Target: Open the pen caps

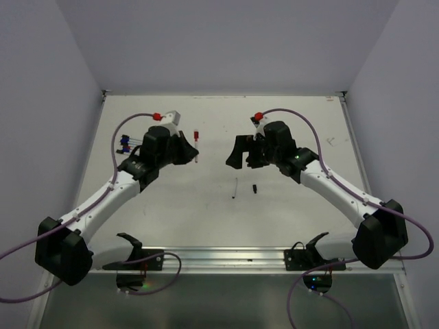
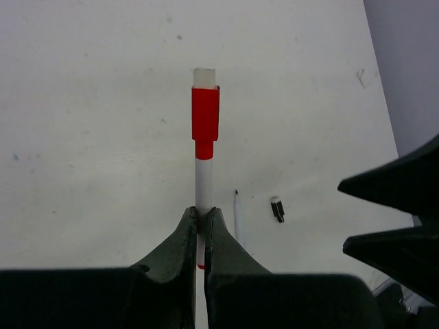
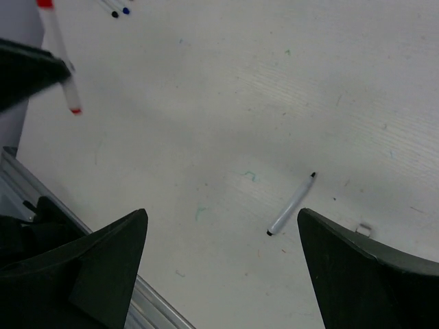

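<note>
Overhead: the left hand (image 1: 191, 153) is clamped on the red pen (image 1: 196, 145), the empty right hand (image 1: 233, 152) gaping wide at its three o'clock. Left wrist: its red cap (image 2: 205, 113) points to twelve. Right wrist: pen at ten o'clock.

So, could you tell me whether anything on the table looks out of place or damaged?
Nothing stands out. A loose black cap lies beside, not touching, an uncapped pen mid-table, which fits the task.

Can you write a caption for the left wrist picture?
Left fingers pinch a white pen, its red cap on.
</note>
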Available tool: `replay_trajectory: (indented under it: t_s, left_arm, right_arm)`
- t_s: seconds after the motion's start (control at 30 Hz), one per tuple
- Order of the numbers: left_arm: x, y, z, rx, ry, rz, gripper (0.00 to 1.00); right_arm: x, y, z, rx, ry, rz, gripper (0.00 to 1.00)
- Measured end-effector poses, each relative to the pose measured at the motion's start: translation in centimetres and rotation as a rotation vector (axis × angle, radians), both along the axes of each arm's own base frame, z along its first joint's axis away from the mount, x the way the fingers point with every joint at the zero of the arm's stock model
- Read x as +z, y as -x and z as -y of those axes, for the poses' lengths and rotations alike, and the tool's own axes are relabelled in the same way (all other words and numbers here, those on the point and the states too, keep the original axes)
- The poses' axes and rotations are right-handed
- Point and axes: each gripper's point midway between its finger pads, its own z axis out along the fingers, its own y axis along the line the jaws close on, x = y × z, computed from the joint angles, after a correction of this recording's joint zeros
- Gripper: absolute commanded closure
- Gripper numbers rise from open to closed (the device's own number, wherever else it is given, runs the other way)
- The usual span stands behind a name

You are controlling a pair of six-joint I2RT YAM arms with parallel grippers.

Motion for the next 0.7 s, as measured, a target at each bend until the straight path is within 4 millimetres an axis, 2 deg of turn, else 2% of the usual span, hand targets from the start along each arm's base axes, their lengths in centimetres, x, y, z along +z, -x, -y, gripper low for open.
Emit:
replay_trajectory:
  t_s: [0.03, 0.1, 0.2, 0.43, 0.7]
  left_arm:
    - [-0.9, 1.3, 2.2, -0.071, -0.008, -0.014, 1.0]
    - [-2.4, 3.6, 5.4, -0.174, -0.027, -0.04, 1.0]
    - [-3.7, 5.8, 7.8, -0.254, -0.051, -0.06, 1.0]
    - [-3.4, 7.7, 10.6, -0.32, -0.059, -0.025, 1.0]
    - [-4.4, 9.0, 12.1, -0.344, -0.082, -0.037, 1.0]
  right_arm:
    - [0.2, 0.0, -0.3, 0.004, -0.023, 0.003, 0.06]
    - [0.4, 0.0, -0.6, -0.001, -0.057, 0.012, 0.06]
    - [0.9, 0.4, -0.7, -0.013, -0.105, 0.024, 0.07]
    - [3.6, 0.0, -1.4, -0.032, -0.211, 0.086, 0.14]
    - [3.8, -0.2, -2.3, -0.044, -0.271, 0.081, 0.23]
